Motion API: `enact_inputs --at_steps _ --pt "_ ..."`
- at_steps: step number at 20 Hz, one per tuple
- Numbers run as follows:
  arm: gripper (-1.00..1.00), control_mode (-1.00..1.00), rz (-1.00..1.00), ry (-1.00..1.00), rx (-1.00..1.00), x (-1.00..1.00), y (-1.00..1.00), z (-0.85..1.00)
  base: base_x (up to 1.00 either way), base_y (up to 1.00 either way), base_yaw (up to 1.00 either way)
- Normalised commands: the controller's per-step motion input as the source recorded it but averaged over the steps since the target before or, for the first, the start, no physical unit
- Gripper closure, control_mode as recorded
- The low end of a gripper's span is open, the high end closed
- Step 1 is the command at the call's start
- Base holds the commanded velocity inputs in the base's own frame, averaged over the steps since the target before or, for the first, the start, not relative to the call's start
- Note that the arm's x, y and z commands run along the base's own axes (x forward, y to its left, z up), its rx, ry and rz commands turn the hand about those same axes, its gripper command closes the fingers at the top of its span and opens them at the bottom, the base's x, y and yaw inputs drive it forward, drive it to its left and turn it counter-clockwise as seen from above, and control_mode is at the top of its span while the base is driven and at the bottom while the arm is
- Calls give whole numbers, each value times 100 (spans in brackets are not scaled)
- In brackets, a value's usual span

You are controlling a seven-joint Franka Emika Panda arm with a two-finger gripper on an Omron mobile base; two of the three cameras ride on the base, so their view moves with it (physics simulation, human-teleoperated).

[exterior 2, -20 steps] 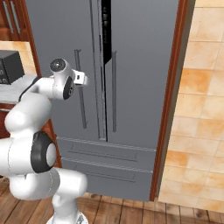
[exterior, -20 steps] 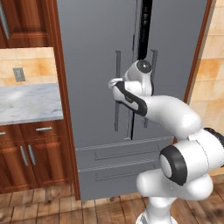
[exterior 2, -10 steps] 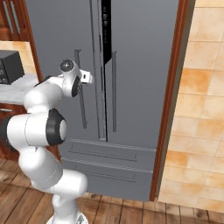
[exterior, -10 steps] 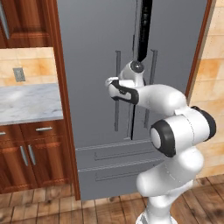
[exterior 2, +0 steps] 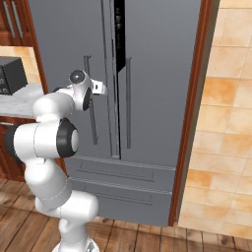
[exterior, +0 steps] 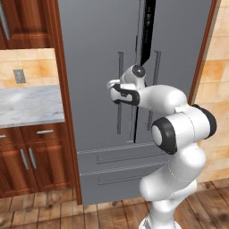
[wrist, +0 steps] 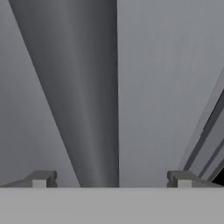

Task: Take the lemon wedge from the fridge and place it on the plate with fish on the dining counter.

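Observation:
The tall grey fridge stands right ahead, and a narrow dark gap runs between its two doors. My gripper is at the left door's vertical bar handle, about mid-height. In the hand view that handle runs up between my fingertips, which stand wide apart on either side of it without touching, so my gripper is open. The lemon wedge, the plate and the dining counter are out of view.
Left of the fridge is a marble counter on brown wooden cabinets, with a dark appliance on it. The fridge's lower drawers sit under the doors. A tiled wall lies to the right.
The arm's elbow has swung up and forward, closer to the fridge. The hand has edged slightly forward at the left door handle. The doors have not moved.

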Motion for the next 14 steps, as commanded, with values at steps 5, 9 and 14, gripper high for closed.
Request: enact_inputs --at_steps 5,9,14 --pt "100 -100 0 0 0 3 2 -1 0 0 0" --pt "100 -100 0 0 0 0 0 0 0 0 0" --pt "100 -100 0 -3 0 -21 3 21 0 0 0"
